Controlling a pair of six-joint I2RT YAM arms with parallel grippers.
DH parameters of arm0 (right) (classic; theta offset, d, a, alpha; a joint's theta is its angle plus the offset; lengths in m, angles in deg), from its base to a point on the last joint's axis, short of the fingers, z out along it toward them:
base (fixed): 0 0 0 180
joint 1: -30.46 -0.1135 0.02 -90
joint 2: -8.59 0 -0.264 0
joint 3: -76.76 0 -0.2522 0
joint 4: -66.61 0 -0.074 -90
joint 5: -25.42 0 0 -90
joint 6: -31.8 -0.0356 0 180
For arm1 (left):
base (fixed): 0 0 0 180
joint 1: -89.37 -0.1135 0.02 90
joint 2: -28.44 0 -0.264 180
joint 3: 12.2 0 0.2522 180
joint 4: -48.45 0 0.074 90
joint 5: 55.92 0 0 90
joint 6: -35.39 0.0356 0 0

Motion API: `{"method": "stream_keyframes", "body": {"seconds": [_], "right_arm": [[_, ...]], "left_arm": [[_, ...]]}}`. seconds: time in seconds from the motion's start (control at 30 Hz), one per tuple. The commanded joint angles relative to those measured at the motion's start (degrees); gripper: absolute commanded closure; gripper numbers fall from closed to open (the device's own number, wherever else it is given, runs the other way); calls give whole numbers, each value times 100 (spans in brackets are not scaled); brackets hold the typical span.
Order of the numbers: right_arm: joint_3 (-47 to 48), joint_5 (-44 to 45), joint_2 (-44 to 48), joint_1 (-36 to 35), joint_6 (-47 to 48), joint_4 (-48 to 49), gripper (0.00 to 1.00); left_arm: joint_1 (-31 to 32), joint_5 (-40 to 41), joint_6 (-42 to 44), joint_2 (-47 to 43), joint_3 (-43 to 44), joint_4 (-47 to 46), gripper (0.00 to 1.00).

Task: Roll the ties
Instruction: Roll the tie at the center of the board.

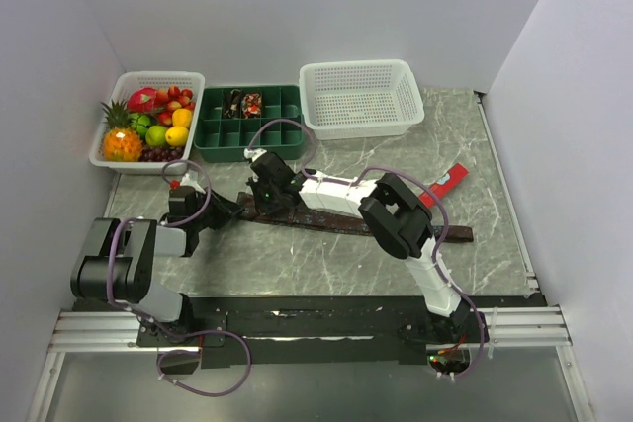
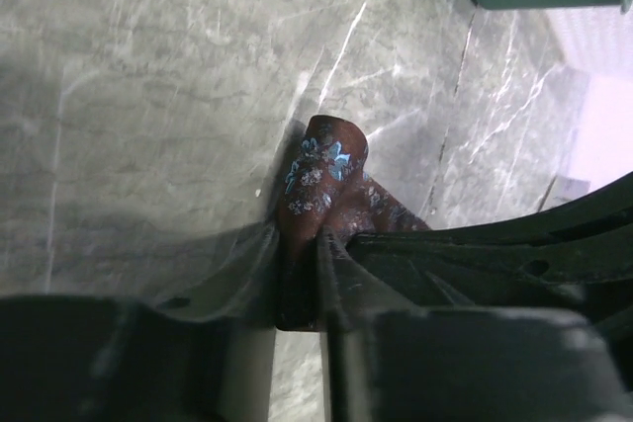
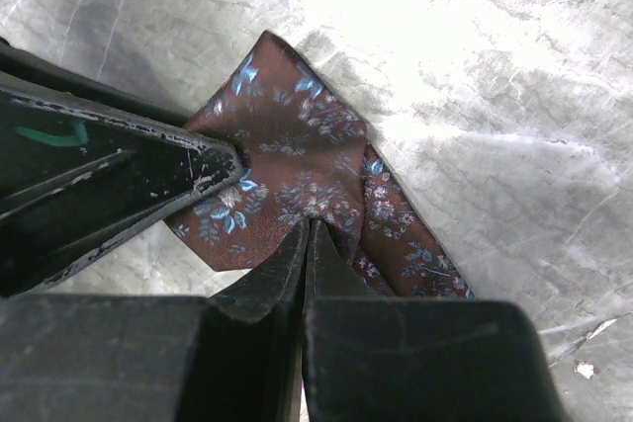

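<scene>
The right pincer [image 3: 309, 229] is closed, pinching a pucker of the dark brown, floral-patterned fabric necktie [image 3: 297, 150]. Just beside it, the left pincer [image 2: 297, 264] clamps the necktie's folded end.

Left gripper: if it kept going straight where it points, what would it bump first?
The tie: its folded end already sits between the fingers. Beyond that, probably the table, though depth is unclear.
</scene>
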Motion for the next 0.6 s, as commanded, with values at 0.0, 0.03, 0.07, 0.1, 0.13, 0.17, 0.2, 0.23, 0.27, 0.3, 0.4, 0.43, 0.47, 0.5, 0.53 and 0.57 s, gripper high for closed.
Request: {"method": "stream_keyframes", "body": {"seconds": [0.0,0.03,0.07,0.1,0.13,0.17,0.2,0.23,0.27,0.3,0.4,0.43,0.47,0.5,0.53,0.57], "right_arm": [[120,25,-22,28,32,-396,100],[129,25,-22,28,50,-396,100],[121,25,-13,28,41,-387,100],[164,25,-5,28,50,-396,100],[190,16,-5,19,59,-405,100],[217,16,-22,37,59,-422,100],[278,-10,-31,28,68,-440,100],[305,-71,-48,28,76,-431,100],[331,-115,-57,37,76,-414,100],[392,-150,-92,28,94,-405,100],[541,-265,-162,28,76,-379,100],[594,-282,-180,28,76,-396,100],[673,-309,-215,37,85,-431,100],[822,-318,-302,28,94,-475,100],[902,-326,-338,28,111,-510,100],[972,-326,-391,28,120,-545,100]], "left_arm": [[33,-287,0,-110,-75,-418,87],[33,-252,87,-199,-40,-235,92],[33,-121,140,-295,-14,-85,96],[33,-33,193,-496,21,99,98],[33,46,324,-611,91,441,99],[33,239,386,-726,127,644,99],[33,319,448,-910,171,812,99],[42,363,579,-990,267,1092,99],[42,416,633,-1051,311,1208,99],[51,451,737,-1156,355,1313,99],[121,644,878,-1298,496,1709,99],[147,706,905,-1333,557,1805,99],[208,785,923,-1368,593,2006,99],[244,925,975,-1438,671,2096,99],[288,1022,993,-1482,724,2192,99],[367,1119,1020,-1509,786,2463,99]]}}
